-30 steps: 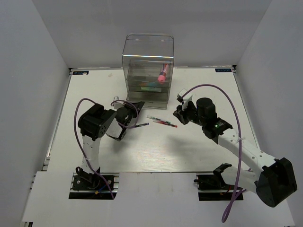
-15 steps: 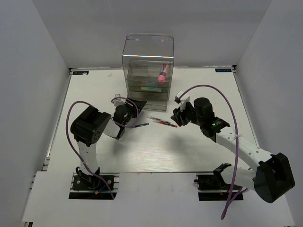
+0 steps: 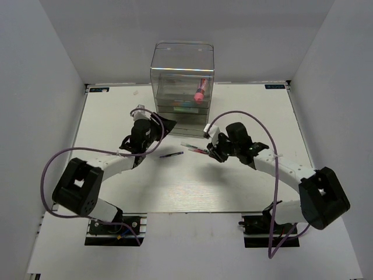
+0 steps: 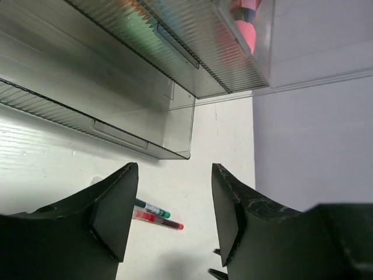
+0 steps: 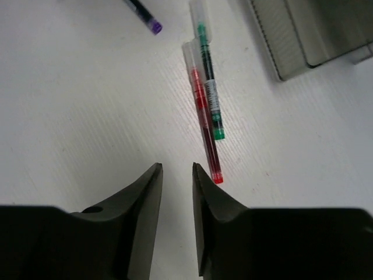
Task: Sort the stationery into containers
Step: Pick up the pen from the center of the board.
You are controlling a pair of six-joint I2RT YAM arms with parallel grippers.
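Note:
The clear organizer (image 3: 182,87) stands at the back centre, with a pink tube (image 3: 200,90) in its top bin. The ribbed drawers (image 4: 134,116) fill the left wrist view, the lowest one jutting forward. My left gripper (image 3: 163,125) hovers open and empty just in front of them. A red pen (image 5: 204,116) and a green pen (image 5: 210,87) lie side by side on the table. My right gripper (image 5: 178,169) sits just short of the red pen's tip, its jaws a narrow gap apart with nothing between. A dark pen (image 3: 172,154) lies to the left.
The white table (image 3: 186,186) has raised walls on three sides. A purple cable loops off each arm. The organizer's drawer corner (image 5: 303,35) shows close beyond the two pens. The red and green pens (image 4: 156,216) also lie ahead of my left gripper (image 4: 173,169).
My left arm has risen in front of the organizer's drawers and its jaws have gone from shut to open. My right gripper has slid left toward the pens, widening then narrowing.

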